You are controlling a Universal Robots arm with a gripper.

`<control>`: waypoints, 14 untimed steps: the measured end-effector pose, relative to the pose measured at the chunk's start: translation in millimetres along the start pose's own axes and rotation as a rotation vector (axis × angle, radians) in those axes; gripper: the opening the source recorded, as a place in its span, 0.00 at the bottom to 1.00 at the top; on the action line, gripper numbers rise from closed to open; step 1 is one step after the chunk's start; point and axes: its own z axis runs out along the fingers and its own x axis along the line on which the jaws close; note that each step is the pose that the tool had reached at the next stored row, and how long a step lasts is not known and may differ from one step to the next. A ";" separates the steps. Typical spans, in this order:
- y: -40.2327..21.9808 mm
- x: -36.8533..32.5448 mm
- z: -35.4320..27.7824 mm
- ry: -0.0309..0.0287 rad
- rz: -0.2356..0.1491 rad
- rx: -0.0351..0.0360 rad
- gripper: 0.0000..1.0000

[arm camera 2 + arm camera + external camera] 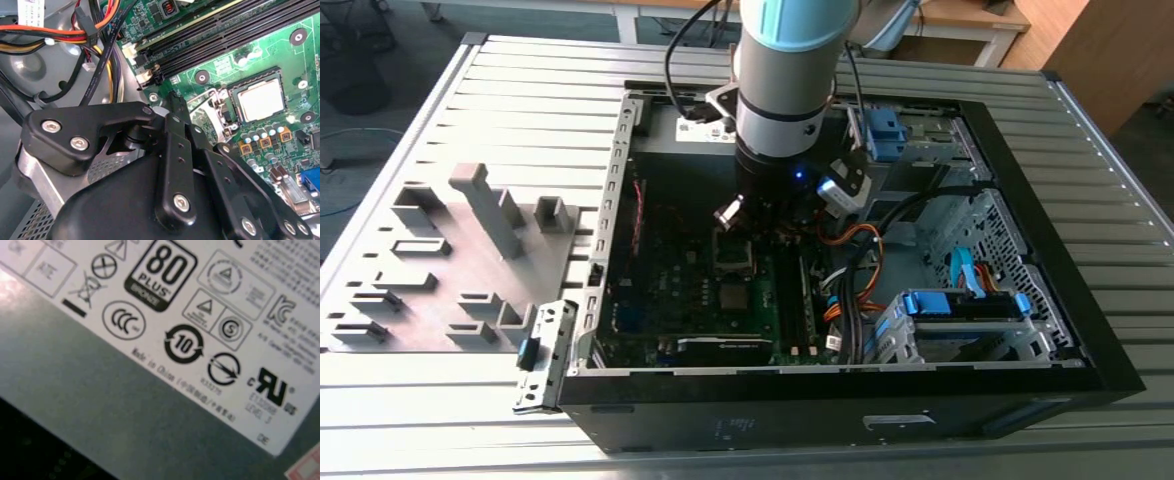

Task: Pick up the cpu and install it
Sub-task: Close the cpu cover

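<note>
Apparently already seated, the small thin square silvery-grey cpu (260,100) looks light, stiff, fragile, edge-grip only; black gripper (175,98) hovers near, closed on nothing.

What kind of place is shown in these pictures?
Most likely a robotics laboratory bench for computer assembly. An open black desktop computer case lies on a ribbed silver metal table, a pale blue and silver robot arm reaches into it, and a grey slotted parts tray lies beside it.
</note>
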 end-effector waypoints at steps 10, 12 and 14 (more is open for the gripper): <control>-1.4 1.2 -4.4 -0.0114 0.000 -0.0154 0.11; -2.1 1.7 -5.5 -0.0151 0.000 -0.0204 0.11; -3.2 2.4 -6.8 -0.0192 0.001 -0.0263 0.11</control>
